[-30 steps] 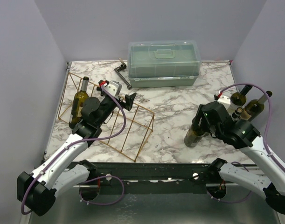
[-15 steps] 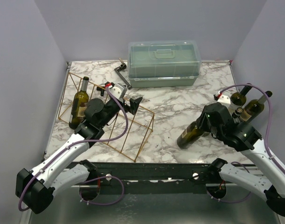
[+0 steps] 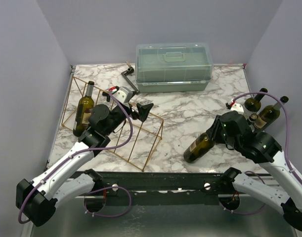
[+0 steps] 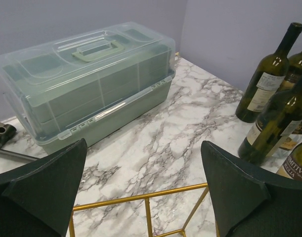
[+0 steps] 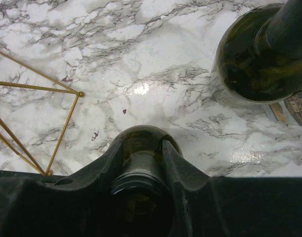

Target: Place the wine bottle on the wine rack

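The wine bottle [image 3: 197, 147] is tilted over the right half of the bench [image 3: 180, 106], toward the near edge, with its base pointing at the rack. Whether the base touches the marble I cannot tell. The right gripper [image 3: 216, 132] has its fingers [image 5: 178, 165] clamped on the neck only.

What can go wrong, I judge from the biggest thing down. The wine rack [image 3: 153, 146] runs from the far-left corner toward the middle of the near edge. It is only thin wire, so a heavy bottle pushed against a bar could slide or tip it. The left arm [image 3: 74, 158] lies across the rack, and the left gripper [image 3: 142, 110] hovers above it with fingers [image 4: 42, 192] wide apart and nothing between them. It may block the free slots when I bring the bottle over. The bottle is long and held at one end, so it may swing or slip. The spare bottles [image 3: 268, 114] stand near the right edge, just beside my right arm [image 3: 269, 153], and a careless move could knock them.

For containers: the rack carries one stored bottle [image 3: 84, 111] in the slot nearest the left edge, and the other slots look free. The translucent green box [image 3: 173, 66] at the far edge is closed. I see compartments through it, but not their contents.
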### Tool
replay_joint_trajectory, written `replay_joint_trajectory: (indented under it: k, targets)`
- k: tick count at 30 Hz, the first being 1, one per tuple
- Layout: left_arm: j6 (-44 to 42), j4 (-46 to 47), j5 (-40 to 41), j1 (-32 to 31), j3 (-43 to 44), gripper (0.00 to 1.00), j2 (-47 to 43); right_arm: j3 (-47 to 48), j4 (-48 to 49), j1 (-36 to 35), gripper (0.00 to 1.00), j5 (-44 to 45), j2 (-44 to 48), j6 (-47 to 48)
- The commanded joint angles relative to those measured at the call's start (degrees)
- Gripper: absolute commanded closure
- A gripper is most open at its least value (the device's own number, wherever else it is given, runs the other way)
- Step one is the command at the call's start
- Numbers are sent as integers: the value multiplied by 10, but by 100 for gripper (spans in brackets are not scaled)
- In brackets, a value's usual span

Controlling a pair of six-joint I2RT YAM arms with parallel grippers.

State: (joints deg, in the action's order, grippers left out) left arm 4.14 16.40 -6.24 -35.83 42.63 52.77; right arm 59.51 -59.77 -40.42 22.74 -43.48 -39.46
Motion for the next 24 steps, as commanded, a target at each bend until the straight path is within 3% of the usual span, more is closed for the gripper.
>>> replay_joint_trajectory:
  k: [1, 8, 16, 19, 24]
  targets:
    - [28, 10, -45, -8, 11, 1, -17, 27, 12, -2, 99, -32, 14, -12]
    - [54, 7, -100, -11, 28, 1, 4, 16, 21, -2, 99, -85, 42, -12]
    - [138, -66, -119, -26, 98, 5, 50, 18, 36, -2, 99, -126, 71, -15]
    - [163, -69, -73, -66, 96, 1, 43, 18, 51, -2, 99, -154, 86, -20]
    - [143, -108, 65, -199, 113, 1, 45, 20, 65, -2, 99, -181, 99, -23]
